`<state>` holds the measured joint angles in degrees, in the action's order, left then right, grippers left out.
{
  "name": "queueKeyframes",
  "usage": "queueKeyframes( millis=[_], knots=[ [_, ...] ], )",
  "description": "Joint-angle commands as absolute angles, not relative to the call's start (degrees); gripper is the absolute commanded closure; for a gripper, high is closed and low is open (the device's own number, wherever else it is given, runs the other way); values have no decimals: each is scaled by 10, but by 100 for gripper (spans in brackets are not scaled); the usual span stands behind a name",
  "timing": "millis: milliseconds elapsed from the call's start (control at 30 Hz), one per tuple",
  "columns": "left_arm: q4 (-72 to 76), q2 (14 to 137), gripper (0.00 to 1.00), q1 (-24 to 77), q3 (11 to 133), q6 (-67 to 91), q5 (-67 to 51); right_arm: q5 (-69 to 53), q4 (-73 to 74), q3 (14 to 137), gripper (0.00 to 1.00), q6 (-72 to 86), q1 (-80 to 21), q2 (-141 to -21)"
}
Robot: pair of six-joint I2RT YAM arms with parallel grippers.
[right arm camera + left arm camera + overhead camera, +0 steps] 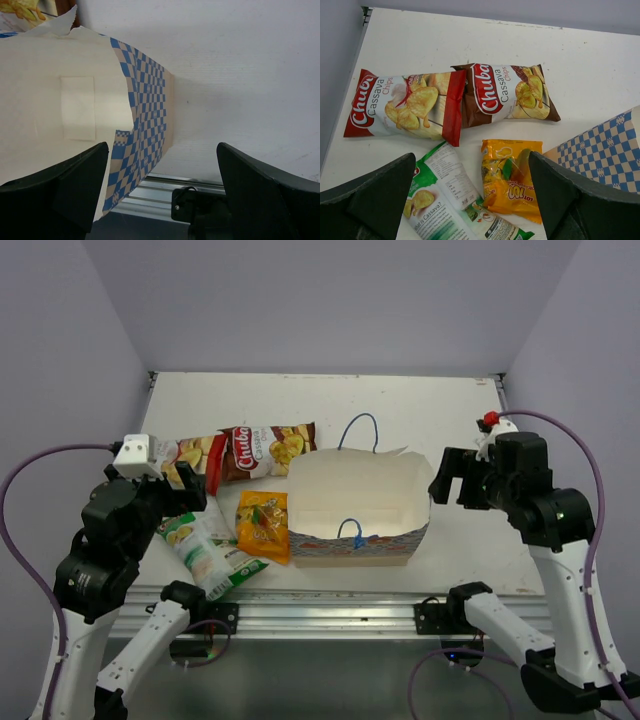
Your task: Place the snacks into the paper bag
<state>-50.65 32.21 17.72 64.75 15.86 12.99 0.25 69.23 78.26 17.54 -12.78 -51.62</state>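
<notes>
You are looking down at a white table set in a corner of plain pale lavender walls, with a silver metal rail along its near edge where both arms are mounted. The tabletop is matte and lightly scuffed. The paper bag stands near the middle of the table, mouth up, showing a white lining and a blue checked outside, with one thin blue cord handle arching at the far side and another at the near side. All four snacks lie flat on the table to the bag's left, outside it. The red Chuba cassava chip bag and the brown-white Chuba bag lie end to end at the back, their ends overlapping. In front of them the orange-yellow packet lies just beside the bag's left end, and the green-white packet lies nearest the rail, its edge touching the orange one. Your left gripper hangs above the green-white and orange-yellow packets with its jaws spread wide and nothing between them. Your right gripper hangs over the bag's right end wall and the bare table beside it, jaws likewise spread wide and holding nothing.
</notes>
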Motion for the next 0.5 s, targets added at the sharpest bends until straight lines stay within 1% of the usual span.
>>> queueKeyframes(
  millis=[0, 167, 267, 300, 367, 433, 467],
  knots=[
    [-489, 320, 1, 179, 646, 151, 115, -45, 670, 776, 7, 186, -128, -501],
    [-488, 314, 1, 179, 635, 153, 112, -79, 657, 748, 9, 188, -129, -506],
    [-488, 309, 1, 179, 627, 155, 112, -83, 645, 716, 11, 189, -133, -507],
    [-488, 308, 1, 179, 626, 155, 112, -83, 643, 708, 14, 192, -139, -507],
    [-488, 307, 1, 179, 621, 156, 112, -80, 632, 691, 22, 194, -147, -506],
    [-489, 304, 1, 179, 614, 156, 113, -77, 628, 685, 44, 198, -153, -507],
    [-490, 302, 1, 179, 611, 156, 116, -73, 626, 681, 52, 198, -154, -507]
  ],
)
